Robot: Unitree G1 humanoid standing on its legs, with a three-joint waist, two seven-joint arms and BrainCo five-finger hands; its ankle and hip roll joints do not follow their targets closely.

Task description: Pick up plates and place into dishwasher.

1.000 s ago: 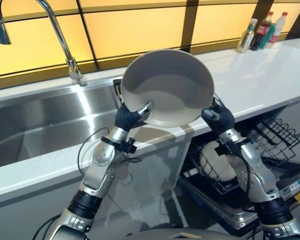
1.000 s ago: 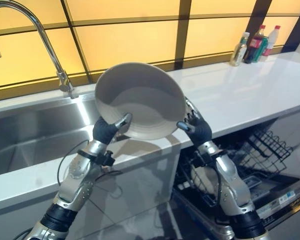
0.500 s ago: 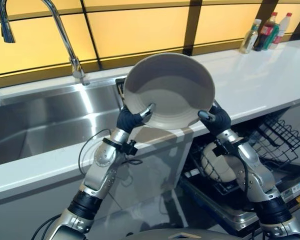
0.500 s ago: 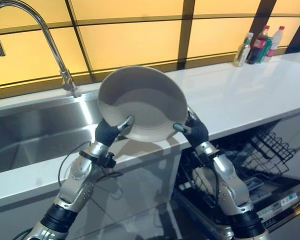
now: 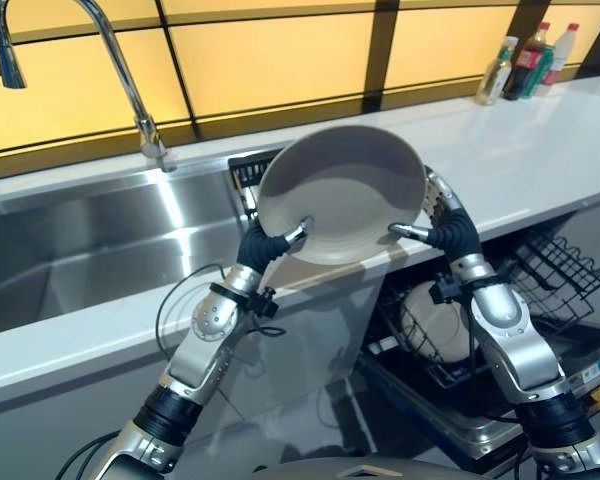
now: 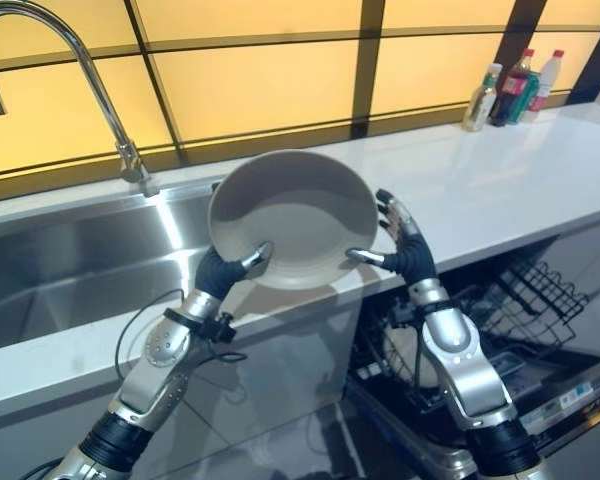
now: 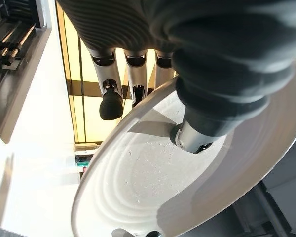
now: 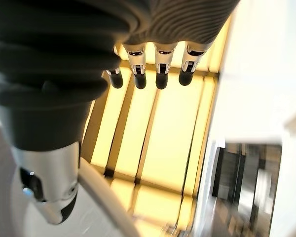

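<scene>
Plate point(image 5: 342, 192) held mid-frame, left hand point(image 5: 263, 245) pinched its rim w/ fingers hidden behind, right hand point(image 5: 448, 226) spread open, thumb touching rim.

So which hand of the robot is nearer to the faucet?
Left. The left hand grips the plate at its lower left rim, on the faucet's side; the right hand is at the plate's right rim, above the open dishwasher.
</scene>
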